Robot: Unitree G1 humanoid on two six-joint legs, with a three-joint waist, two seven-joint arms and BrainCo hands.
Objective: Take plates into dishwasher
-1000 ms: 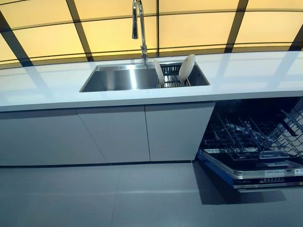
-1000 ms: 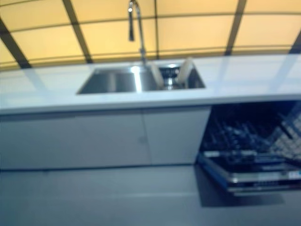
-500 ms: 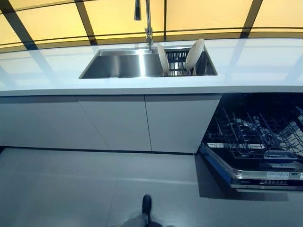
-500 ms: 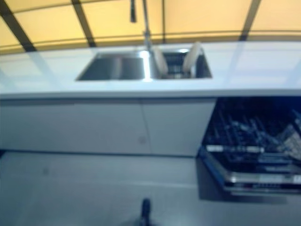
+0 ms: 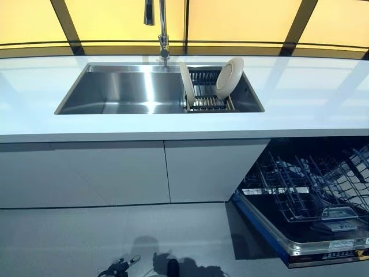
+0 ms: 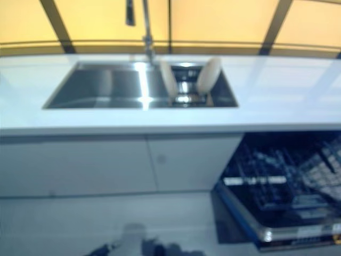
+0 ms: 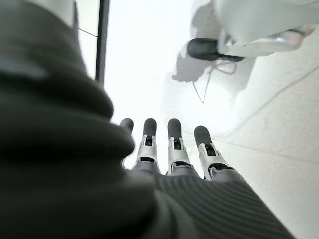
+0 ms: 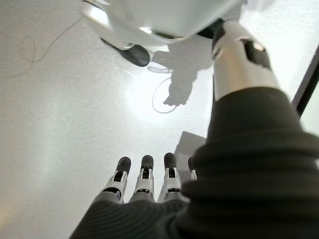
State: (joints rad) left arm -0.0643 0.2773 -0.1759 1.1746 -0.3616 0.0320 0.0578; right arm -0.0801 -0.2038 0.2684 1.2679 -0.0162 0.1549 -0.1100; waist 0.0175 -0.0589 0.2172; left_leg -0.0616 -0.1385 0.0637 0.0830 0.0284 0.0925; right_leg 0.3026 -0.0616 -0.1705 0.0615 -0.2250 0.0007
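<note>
2 plates stand on edge in the drying rack (image 5: 209,101) at the right end of the sink (image 5: 115,92): the left plate (image 5: 186,84) nearly upright, edge toward the camera; the right plate (image 5: 229,77) leaning right, its face toward the left. The dishwasher (image 5: 305,202) (door down, rack pulled out) sits below the tabletop (image 5: 311,98), right. The left hand (image 7: 172,149) and right hand (image 8: 142,186) hang empty, fingers straight, above the floor.

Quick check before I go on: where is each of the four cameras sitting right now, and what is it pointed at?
Left eye view: on the head, looking down at the sink, two plates racked in it, open dishwasher; part of a hand shows at the bottom edge.
Right eye view: beside it, same scene.
Left wrist view: along the left hand, straight fingers over bare floor.
Right wrist view: along the right hand, likewise.
Both wrist views share the floor.
</note>
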